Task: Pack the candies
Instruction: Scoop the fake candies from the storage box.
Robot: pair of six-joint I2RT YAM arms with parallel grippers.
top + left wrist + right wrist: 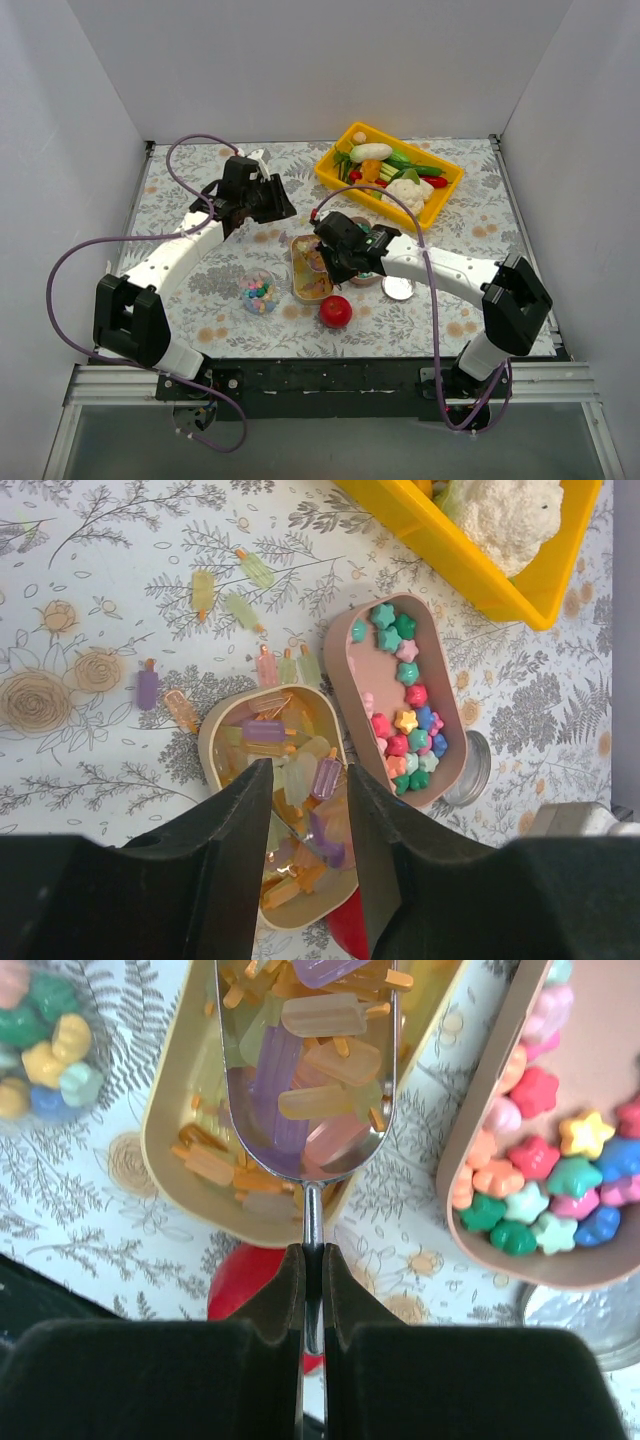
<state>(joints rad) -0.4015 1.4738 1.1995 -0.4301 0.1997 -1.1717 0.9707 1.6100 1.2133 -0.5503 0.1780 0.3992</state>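
The right jaws are pinched tight on the thin handle of a metal scoop. Just ahead of them its bowl sits heaped with candies, popsicle-shaped pieces in amber, pale yellow and lilac. It hangs over a tan tub that already holds more of them. A red toy tomato lies under these jaws, and a pink tub of star sweets lies to their right.

The left jaws stand well apart and hold nothing. The tan tub sits below the gap between them. Beyond them, loose candies lie scattered on the desk, with a yellow bin farther off.

The step looks like emptying a scoopful into the tub, though it could be a lift out. Next, the wrist should roll slowly, keeping the scoop's mouth inside the rim.
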